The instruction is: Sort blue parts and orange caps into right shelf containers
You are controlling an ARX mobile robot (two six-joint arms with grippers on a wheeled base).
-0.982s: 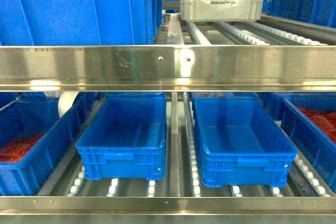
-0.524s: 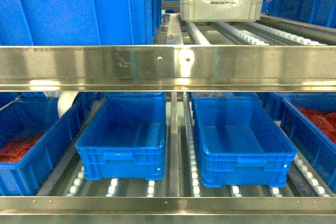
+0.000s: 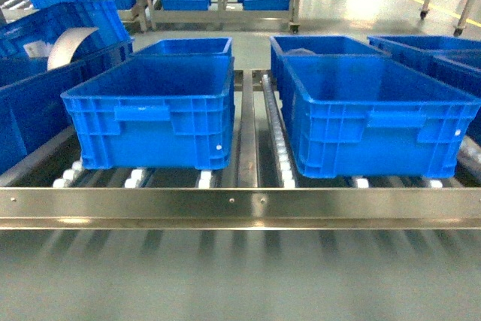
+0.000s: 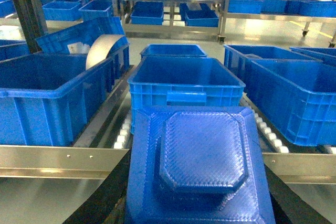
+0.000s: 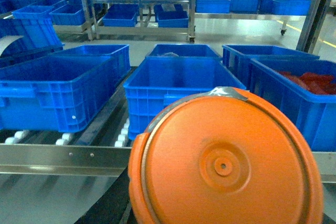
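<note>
Two ribbed blue crates (image 3: pixel 154 110) (image 3: pixel 376 114) side by side on rollers. Octagonal textured blue part (image 4: pixel 202 156) fills left wrist view, smooth round orange cap (image 5: pixel 226 163) right (grippers unseen; grip: cannot tell).

Front rail of the shelf (image 3: pixel 240 204): brushed steel, satin, catching soft glare along its length, studded with small rivets.
Two large bright-blue plastic crates (image 3: pixel 154 110) (image 3: pixel 376 114) near the shelf's front edge: moulded, ribbed walls, smooth rolled rims, showing a semi-gloss sheen.
White roller wheels (image 3: pixel 204 178) under the crates: plastic by the look, smooth.
Square blue plastic part (image 4: pixel 202 163), in the left wrist view: finely textured, cross-hatched, matt.
Round orange plastic cap (image 5: pixel 226 163), in the right wrist view: smooth, showing a faint sheen.
</note>
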